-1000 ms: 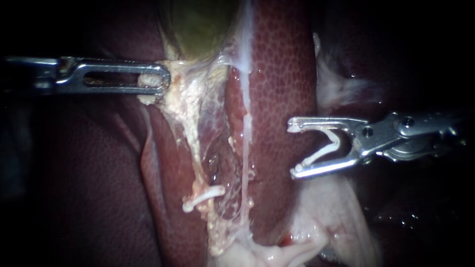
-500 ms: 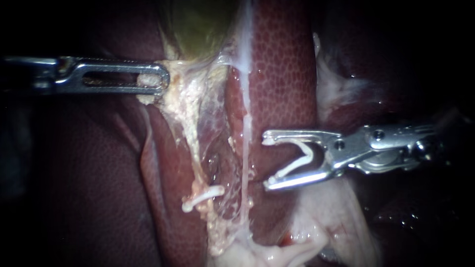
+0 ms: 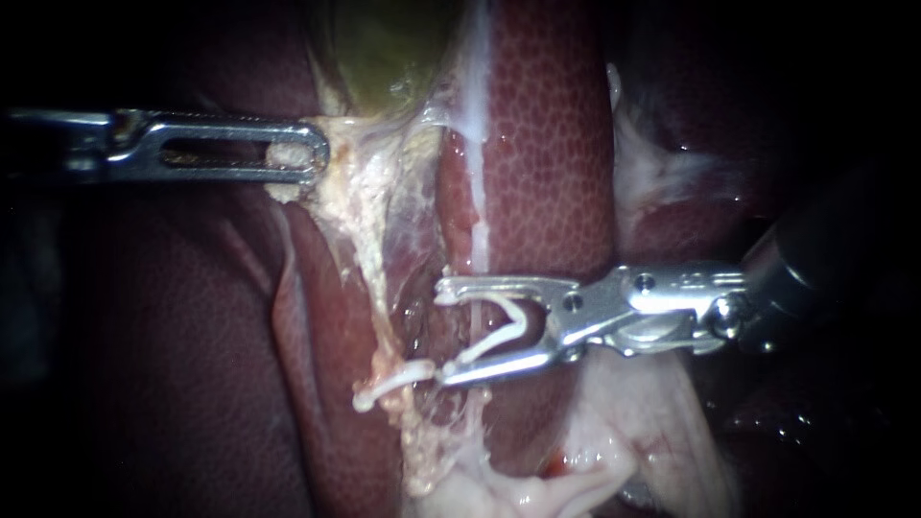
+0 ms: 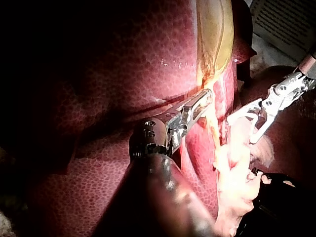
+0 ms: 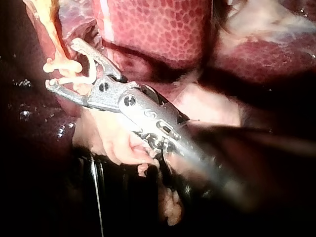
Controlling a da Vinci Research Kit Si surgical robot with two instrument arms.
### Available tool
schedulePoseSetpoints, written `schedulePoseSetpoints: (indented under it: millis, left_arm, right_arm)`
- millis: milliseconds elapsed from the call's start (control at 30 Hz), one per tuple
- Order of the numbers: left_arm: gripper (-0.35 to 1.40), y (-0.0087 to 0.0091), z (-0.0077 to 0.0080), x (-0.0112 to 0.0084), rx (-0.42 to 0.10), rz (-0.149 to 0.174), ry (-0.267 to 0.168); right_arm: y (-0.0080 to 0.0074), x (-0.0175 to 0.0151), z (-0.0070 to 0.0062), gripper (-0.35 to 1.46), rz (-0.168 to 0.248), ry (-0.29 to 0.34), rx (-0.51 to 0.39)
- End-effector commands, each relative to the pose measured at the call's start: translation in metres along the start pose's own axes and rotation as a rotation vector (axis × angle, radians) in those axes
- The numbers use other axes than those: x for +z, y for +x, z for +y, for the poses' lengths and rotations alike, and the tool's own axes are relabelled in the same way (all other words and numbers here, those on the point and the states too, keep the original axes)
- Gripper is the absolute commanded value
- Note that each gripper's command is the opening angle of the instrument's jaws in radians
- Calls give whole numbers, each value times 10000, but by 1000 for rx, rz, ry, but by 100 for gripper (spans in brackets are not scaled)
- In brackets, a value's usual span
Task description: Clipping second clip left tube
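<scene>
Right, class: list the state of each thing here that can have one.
Left instrument's slotted steel tool: jaws shut on pale yellowish tissue.
Right instrument's steel tool: jaws apart, holding an unclosed white V-shaped clip.
Small white clip on yellowish left tube: closed.

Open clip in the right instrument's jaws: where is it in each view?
Endoscope view: open clip just right of centre, held in the right instrument's jaws.
Left wrist view: in the other instrument's jaws, beyond the left instrument gripping tissue.
Right wrist view: between its own jaws, beside the set clip.
Shared landmark: that set clip, by the lower jaw tip in the endoscope view; unclear from left wrist.
</scene>
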Motion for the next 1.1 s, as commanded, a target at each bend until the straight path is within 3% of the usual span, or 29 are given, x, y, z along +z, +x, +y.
schedulePoseSetpoints:
  millis: [33,700,1100]
  left_arm:
    - [-35,0,0,0,0,0,0]
    - [-35,0,-1,0,0,-1,-1]
    - [-35,1,-1,0,-1,-1,-2]
  right_arm:
    - [-2,4,0,60,-1,0,3]
    - [-20,47,21,60,1,16,35]
    - [-28,68,19,59,-1,85,79]
